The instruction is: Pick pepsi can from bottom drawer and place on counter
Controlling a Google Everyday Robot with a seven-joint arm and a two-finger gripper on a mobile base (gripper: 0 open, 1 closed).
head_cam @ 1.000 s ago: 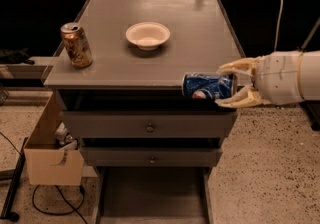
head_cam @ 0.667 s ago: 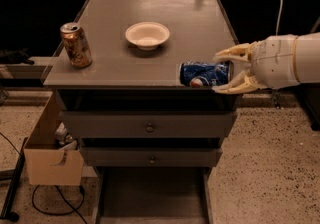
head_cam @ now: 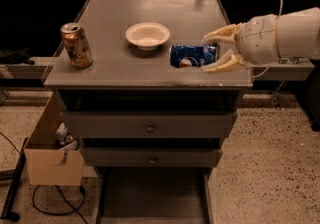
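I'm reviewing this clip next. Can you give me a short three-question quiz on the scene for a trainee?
1. The tool, over the right front part of the counter, grips the pepsi can. True or false: the can stands upright.
2. Which thing on the counter is closest to the pepsi can? A) white bowl B) gold-brown can C) cardboard box
3. Missing word: the bottom drawer is ___ (open or shut).

Key: 1 false, the can lies on its side; 2 A; 3 open.
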